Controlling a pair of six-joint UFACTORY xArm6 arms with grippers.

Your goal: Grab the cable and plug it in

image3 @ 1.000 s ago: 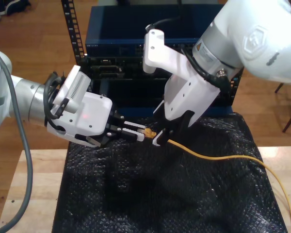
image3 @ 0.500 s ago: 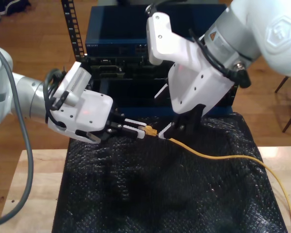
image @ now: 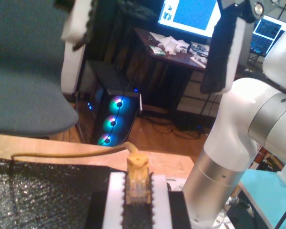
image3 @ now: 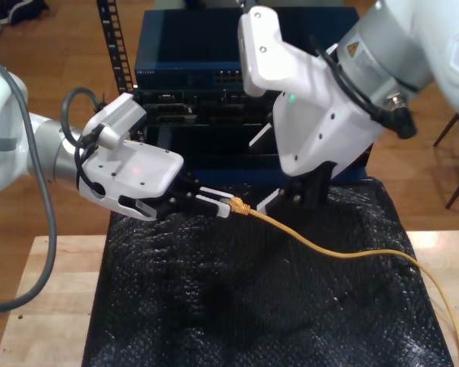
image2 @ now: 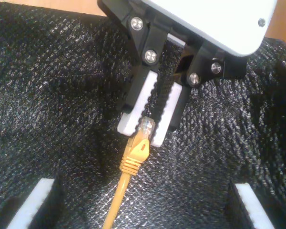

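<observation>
Outside first: in the exterior view my first pincer [image3: 218,206] reaches in from the exterior view's left, its jaws closed on the plug [image3: 239,206] of the cable [image3: 329,248]. The yellow cable trails from there across the black mat [image3: 214,306] and off toward the exterior view's right. My second pincer [image3: 287,200] hangs over the mat just beside the plug, jaws apart, holding nothing. The mat lies on a wooden surface [image3: 53,306], with a blue rack unit [image3: 191,53] behind.

Along the first wrist view, my first pincer [image: 138,200] clamps the plug [image: 137,183] between its toothed pads, and the cable [image: 62,153] curves away over the mat's edge. Two blurred fingers [image: 221,47] of my second pincer stand wide apart beyond it.

From the second wrist view, my first pincer [image2: 150,114] grips the plug [image2: 145,126] at its tips, the yellow boot [image2: 135,157] sticking out free. The white pads [image2: 35,200] of my second pincer sit well apart, one on each side of the cable.
</observation>
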